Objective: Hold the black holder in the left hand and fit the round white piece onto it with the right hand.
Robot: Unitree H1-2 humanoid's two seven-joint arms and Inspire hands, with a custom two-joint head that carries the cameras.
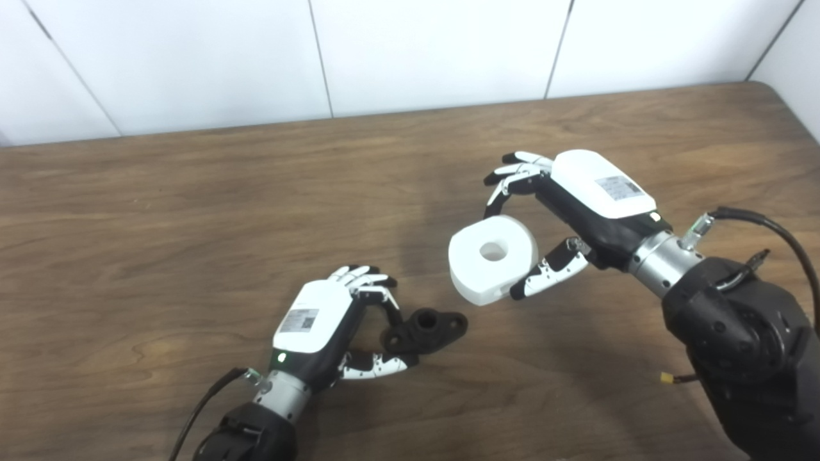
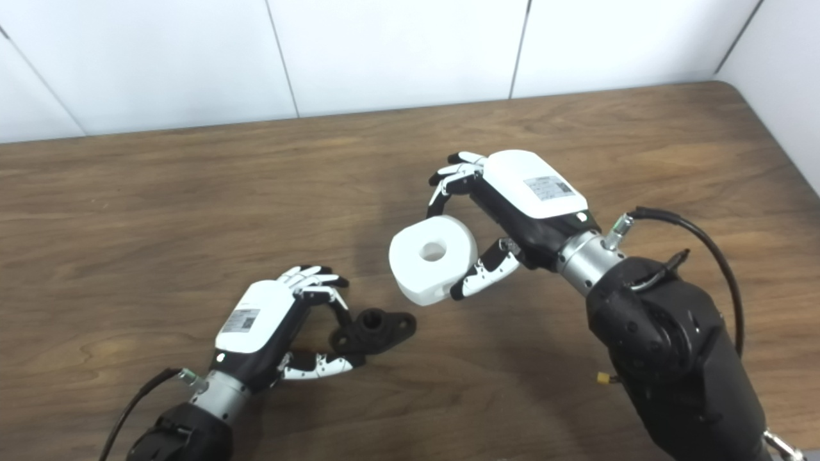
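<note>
**Both parts gripped, still apart**

Low in the frame, left of centre, my left robot hand (image 1: 333, 323) grasps the holder (image 1: 426, 330) at the desk (image 1: 160, 224). Right of centre, my right robot hand (image 1: 567, 205) clasps the white piece (image 1: 492, 259), raised up and to the holder's right.
</note>
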